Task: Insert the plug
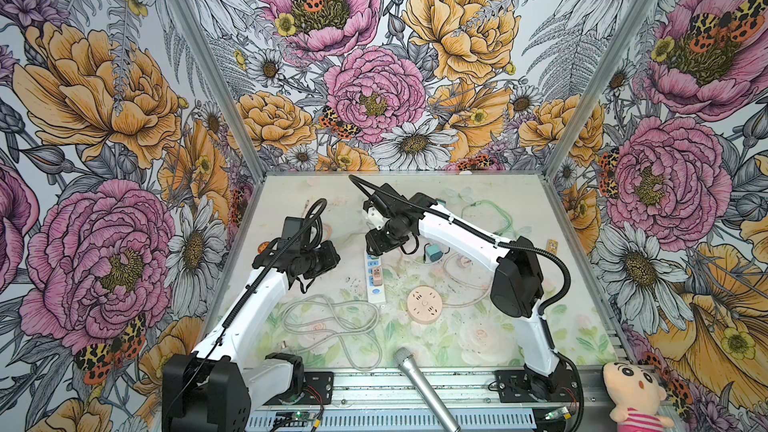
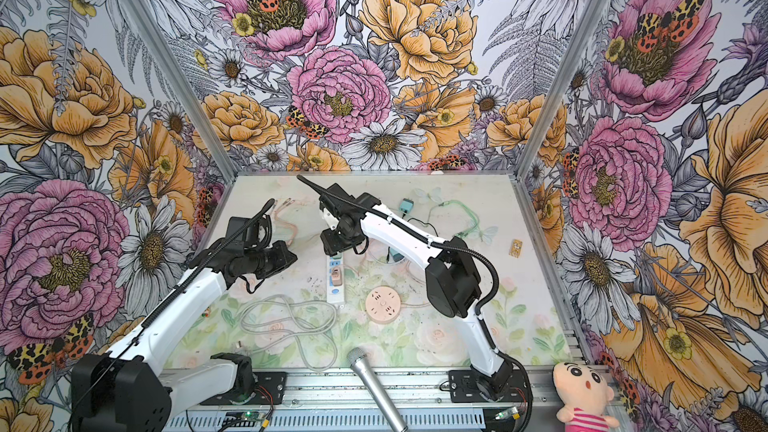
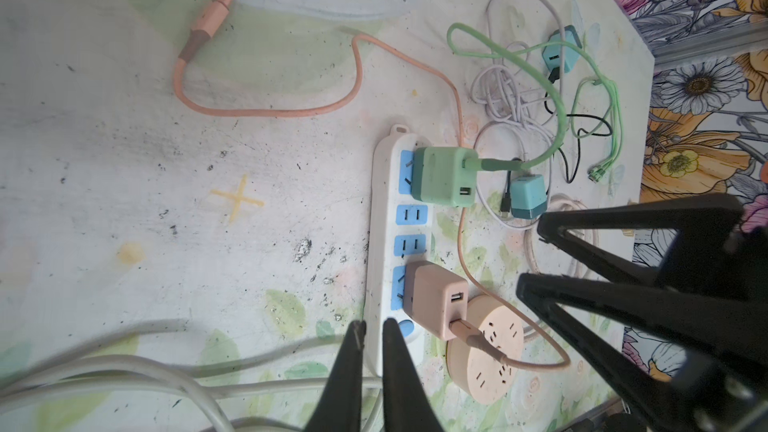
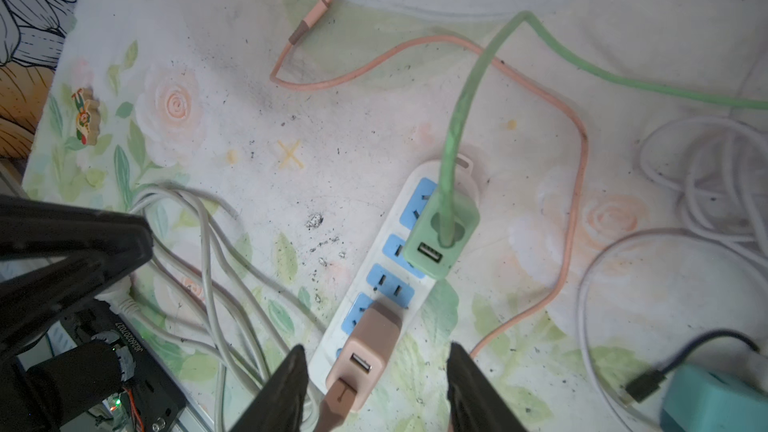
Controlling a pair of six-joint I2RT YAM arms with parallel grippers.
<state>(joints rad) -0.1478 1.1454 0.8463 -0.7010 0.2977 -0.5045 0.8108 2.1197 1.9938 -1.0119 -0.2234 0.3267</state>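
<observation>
A white power strip (image 3: 384,243) with blue sockets lies mid-table, also in a top view (image 1: 374,292). A green plug (image 3: 442,180) with a green cable stands in its end socket (image 4: 440,234). A pink plug (image 3: 436,297) with a pink cable sits in a socket further along (image 4: 374,342). My right gripper (image 4: 377,349) hangs open over the strip; its fingers (image 3: 582,251) stand wide apart and touch nothing. My left gripper (image 3: 374,323) is nearly shut, with nothing held, near the strip's switch end.
A round pink socket (image 1: 424,304) lies beside the strip. Two teal adapters (image 3: 561,49) (image 3: 528,201) lie among white, green and black cables to the right. The strip's grey cord (image 1: 332,322) coils at the front left. A microphone (image 1: 419,384) and plush doll (image 1: 636,396) lie in front.
</observation>
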